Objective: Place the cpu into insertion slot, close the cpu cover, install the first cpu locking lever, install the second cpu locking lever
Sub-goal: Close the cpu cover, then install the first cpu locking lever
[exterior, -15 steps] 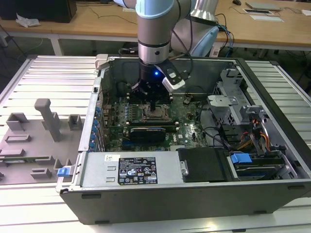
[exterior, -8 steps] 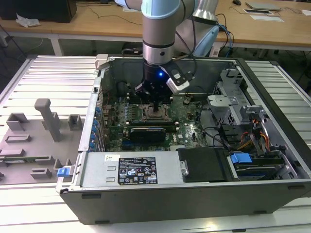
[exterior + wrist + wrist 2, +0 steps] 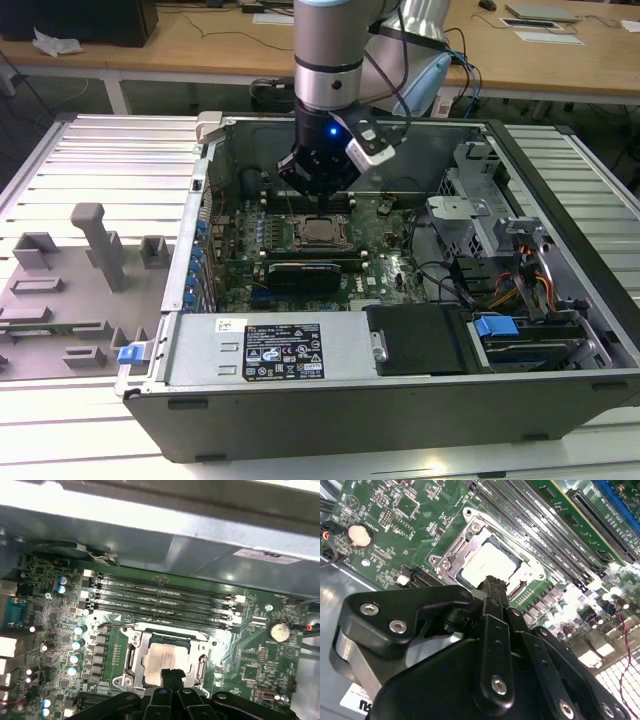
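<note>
On pale slatted metal table [image 3: 100, 160], finding open grey computer case [image 3: 400, 410]. Recording small silvery-beige square cpu [image 3: 167, 657] sitting in metal-rimmed square insertion slot [image 3: 125, 681], mid-board on green motherboard [image 3: 250, 665], thin silvery cpu cover [image 3: 167, 639] frame lying around it. Noting black gripper [image 3: 492, 582] hanging over cpu's edge, fingers [image 3: 494, 605] pressed together.

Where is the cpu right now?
In the first wrist view the cpu lies in the insertion slot, framed by the cpu cover, beside the long memory slots, with the gripper just over its edge.
</note>
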Motion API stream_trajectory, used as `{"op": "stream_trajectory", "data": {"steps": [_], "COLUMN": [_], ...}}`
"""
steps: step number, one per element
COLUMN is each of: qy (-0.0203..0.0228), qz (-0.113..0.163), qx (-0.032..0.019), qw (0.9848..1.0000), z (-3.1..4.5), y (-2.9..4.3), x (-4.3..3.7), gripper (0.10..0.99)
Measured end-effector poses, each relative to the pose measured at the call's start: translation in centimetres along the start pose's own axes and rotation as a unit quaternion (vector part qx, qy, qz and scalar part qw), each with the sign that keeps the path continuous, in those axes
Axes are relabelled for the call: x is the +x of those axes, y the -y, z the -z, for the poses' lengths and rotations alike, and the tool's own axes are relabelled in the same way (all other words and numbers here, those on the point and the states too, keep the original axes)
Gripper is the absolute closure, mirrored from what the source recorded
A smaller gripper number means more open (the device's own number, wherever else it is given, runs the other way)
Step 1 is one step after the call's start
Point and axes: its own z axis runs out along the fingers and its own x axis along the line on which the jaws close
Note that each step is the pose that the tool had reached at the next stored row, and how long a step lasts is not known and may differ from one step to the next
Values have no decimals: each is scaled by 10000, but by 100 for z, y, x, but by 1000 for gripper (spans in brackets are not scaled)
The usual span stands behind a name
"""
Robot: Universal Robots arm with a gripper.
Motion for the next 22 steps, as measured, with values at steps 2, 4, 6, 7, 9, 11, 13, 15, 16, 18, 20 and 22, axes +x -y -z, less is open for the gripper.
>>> {"op": "stream_trajectory", "data": {"steps": [2,4,6,7,9,11,13,15,16,18,20,22], "qy": [-1,-1,-1,-1,-1,-1,-1,-1,0,-1,0,0], "qz": [0,0,0,0,0,0,0,-1,-1,0,1,0], "qx": [0,2,2,2,2,2,3,3,2,3,3,3], "qw": [10000,10000,10000,10000,10000,10000,10000,10000,10000,10000,10000,10000], "z": [1,1,1,1,1,1,1,1,1,4,6,8], "y": [0,0,0,0,0,0,0,-1,-3,-11,-19,-29], "x": [0,0,0,0,0,0,0,3,13,73,126,188], "gripper": [980,980,980,980,980,980,980,980,980,980,980,980]}}
